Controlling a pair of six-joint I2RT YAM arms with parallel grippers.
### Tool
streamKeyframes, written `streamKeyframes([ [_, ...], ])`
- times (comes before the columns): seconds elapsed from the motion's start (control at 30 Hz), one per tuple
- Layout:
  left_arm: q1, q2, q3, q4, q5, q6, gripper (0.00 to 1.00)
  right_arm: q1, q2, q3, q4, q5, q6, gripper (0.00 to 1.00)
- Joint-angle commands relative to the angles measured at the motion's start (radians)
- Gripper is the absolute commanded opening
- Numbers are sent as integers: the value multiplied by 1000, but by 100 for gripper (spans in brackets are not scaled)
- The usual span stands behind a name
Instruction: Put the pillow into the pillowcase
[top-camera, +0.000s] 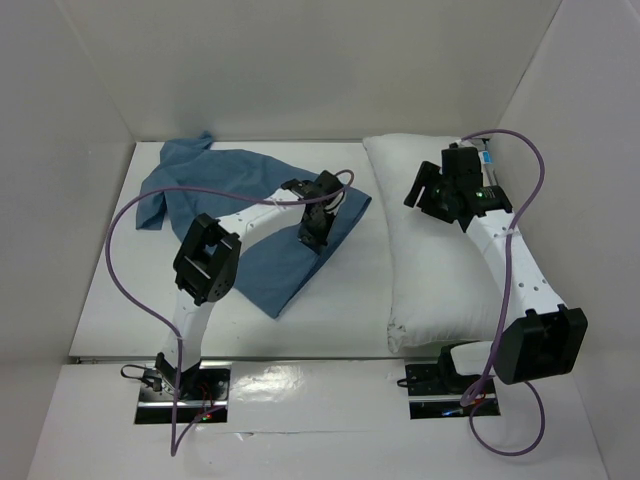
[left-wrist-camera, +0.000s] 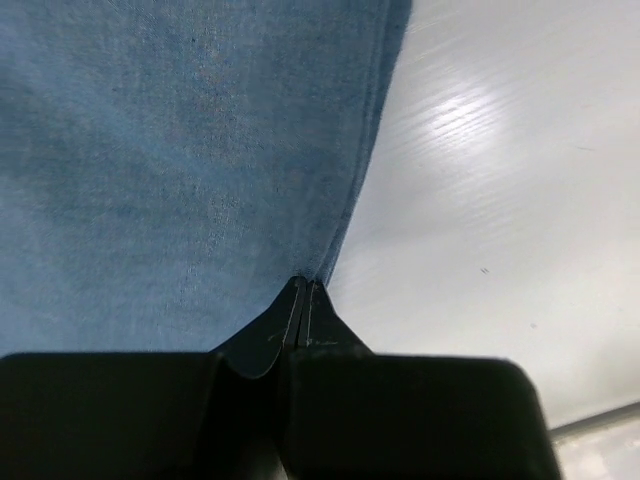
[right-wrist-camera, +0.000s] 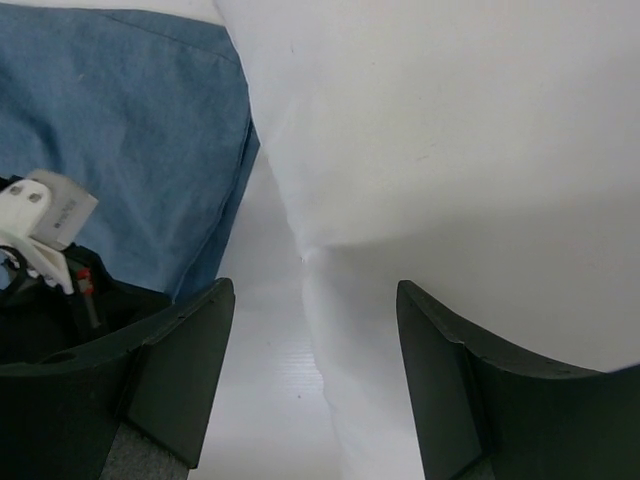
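The hem of the pillowcase (left-wrist-camera: 180, 150) is being pinched by the left gripper (left-wrist-camera: 303, 292), whose two black fingers are being pressed tight together right at the cloth's edge, where the blue fabric is meeting the white table (left-wrist-camera: 500, 200). In the overhead view this grip is being made at the right-hand edge of the pillowcase, the side nearest the pillow (top-camera: 430, 270). The right gripper (right-wrist-camera: 315, 290) is being held with its jaws wide apart and nothing between them, and it is being hung over the far part of the pillow, near its left edge; whether it is touching the pillow cannot be told. The pillowcase is being left spread and wrinkled across the far left of the table, one corner being bunched toward the back wall (top-camera: 300, 60). The pillow is being left lying lengthwise on the right side of the table, wholly outside the pillowcase, with bare table being shown between the two toward the front
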Motion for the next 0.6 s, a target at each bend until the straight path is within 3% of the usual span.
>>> streamKeyframes([
  [0.0,13,-62,88,-100,25,39,0,-7,-5,40,-24,5,-37,73],
  [0.07,52,-73,111,-132,86,39,0,-7,8,68,-52,14,-65,73],
  [0.13,82,-111,121,-132,132,39,0,26,50,140,-99,72,-85,80],
  [0.33,208,-165,133,-132,259,1,0,93,251,361,-208,313,-96,89],
  [0.57,299,-184,133,-111,335,-47,0,134,521,623,-300,427,-94,90],
])
